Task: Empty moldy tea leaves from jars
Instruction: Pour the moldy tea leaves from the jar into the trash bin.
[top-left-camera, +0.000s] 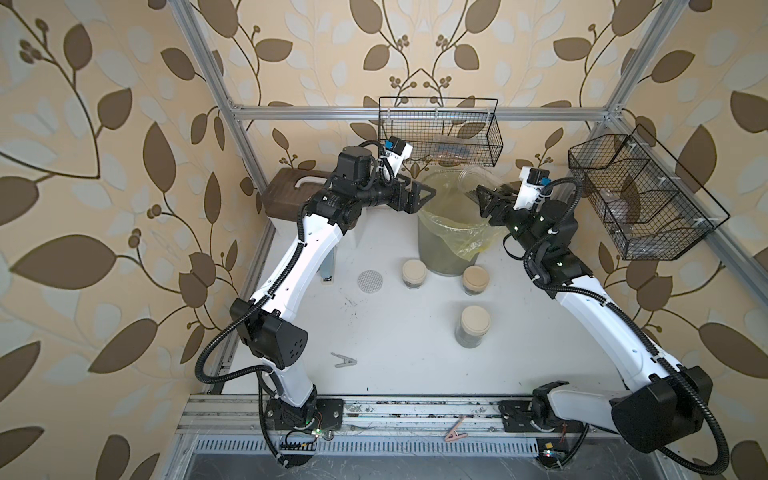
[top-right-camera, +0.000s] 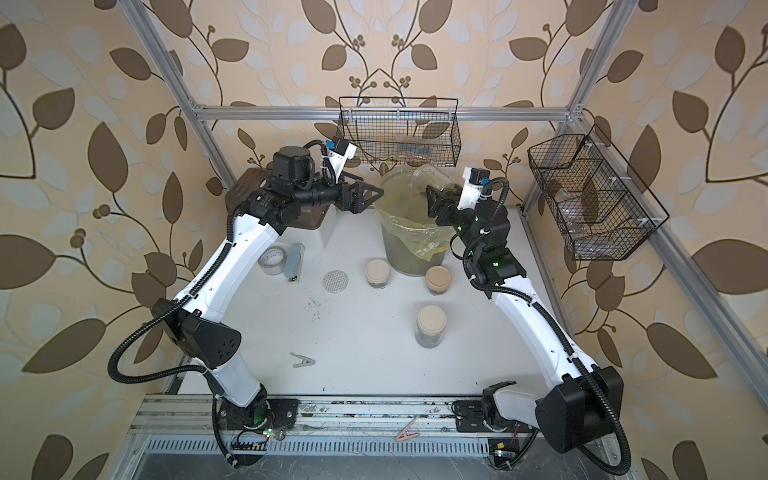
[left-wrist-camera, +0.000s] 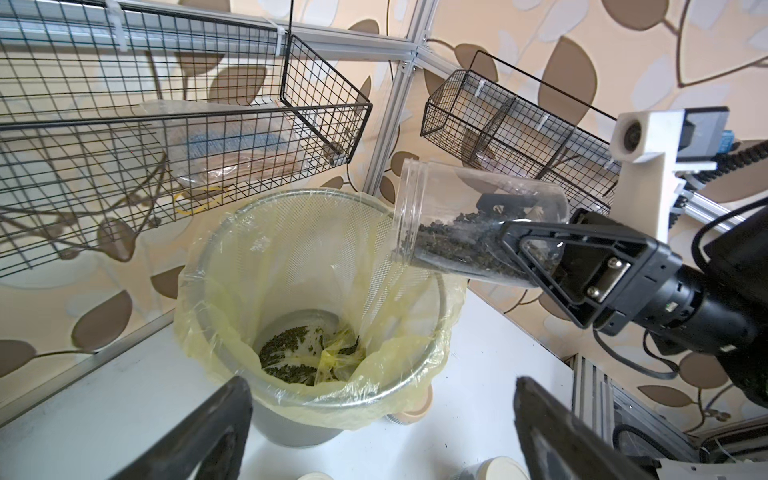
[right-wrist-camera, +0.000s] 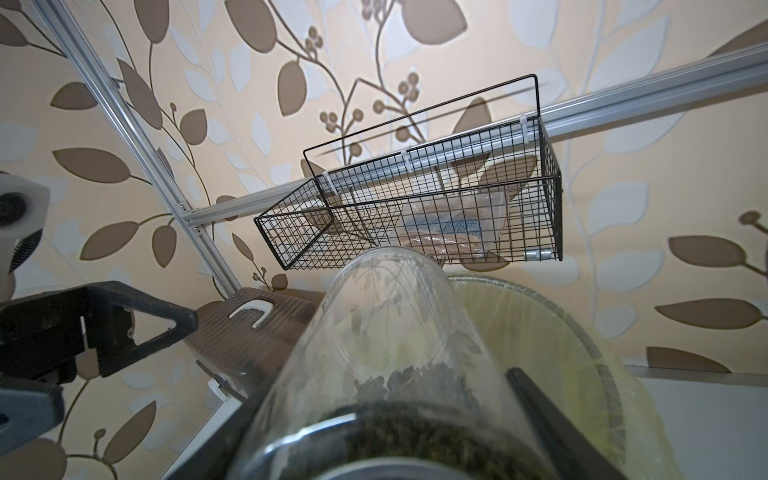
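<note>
Holding: right gripper (left-wrist-camera: 511, 226) was clamped on a tilted clear glass jar (left-wrist-camera: 453, 195) over the yellow-lined grey bin (left-wrist-camera: 291, 249) at the table's 12 o'clock.
Leaves: dark crumbly tea leaves (left-wrist-camera: 449, 245) lay inside that jar.
Left gripper (top-left-camera: 419, 197): fingers stood apart, empty, at the bin's 9 o'clock.

Big grey mesh bin (top-left-camera: 441, 254) with a yellow liner (top-left-camera: 471, 237) sits at the back of the white table (top-left-camera: 395, 353). A black wire basket (top-left-camera: 440, 133) hangs on the frame just behind and above the bin, with plastic bags inside. A divided basket (top-left-camera: 640, 199) hangs well off to its right. Left of the bin there's a brown box (top-left-camera: 286, 199) with a white handle, plus a tape roll (top-right-camera: 272, 261) touching a grey-blue block (top-right-camera: 294, 262). A grey clip (top-left-camera: 344, 360) lies well in front of the bin, and a pinkish clip (top-left-camera: 455, 435) further still.
</note>
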